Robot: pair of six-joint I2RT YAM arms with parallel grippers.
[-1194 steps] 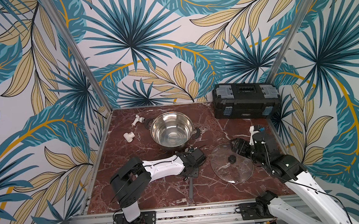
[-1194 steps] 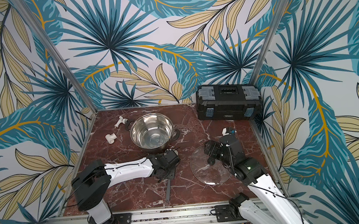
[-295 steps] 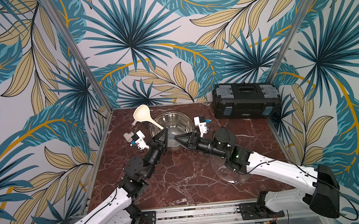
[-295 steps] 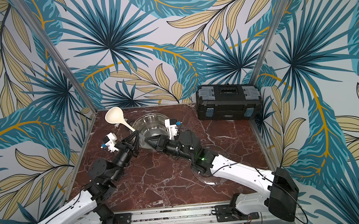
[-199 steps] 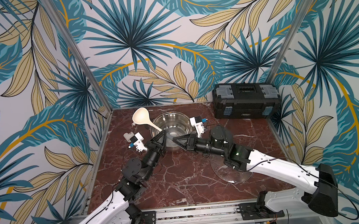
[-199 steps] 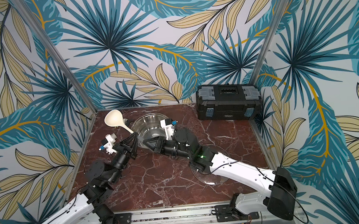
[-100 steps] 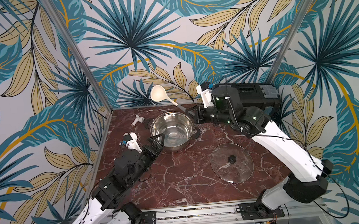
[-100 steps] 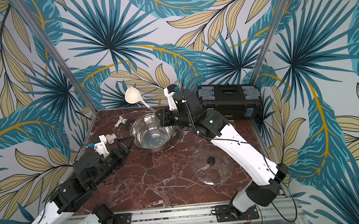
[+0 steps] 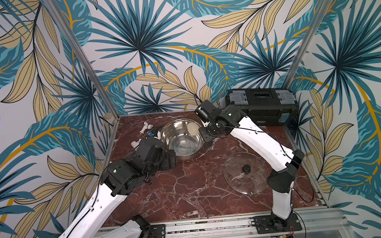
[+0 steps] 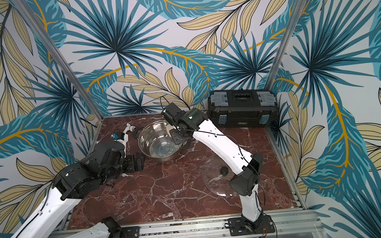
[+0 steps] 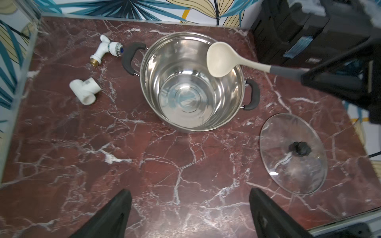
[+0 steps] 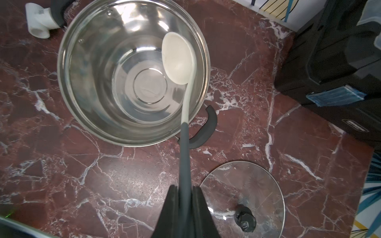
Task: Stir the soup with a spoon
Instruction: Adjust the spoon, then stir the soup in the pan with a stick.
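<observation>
Now right hand (image 12: 185, 188) reaches down, pinching spoon (image 12: 177, 59) over pot (image 12: 92, 61); left hand (image 11: 190, 191) splayed.

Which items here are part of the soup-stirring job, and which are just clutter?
In the job:
- spoon, gripped by the right gripper
- pot, uncovered

Lying about:
- glass lid, set aside
- white tap fitting
- white tee fitting
- black toolbox
</observation>
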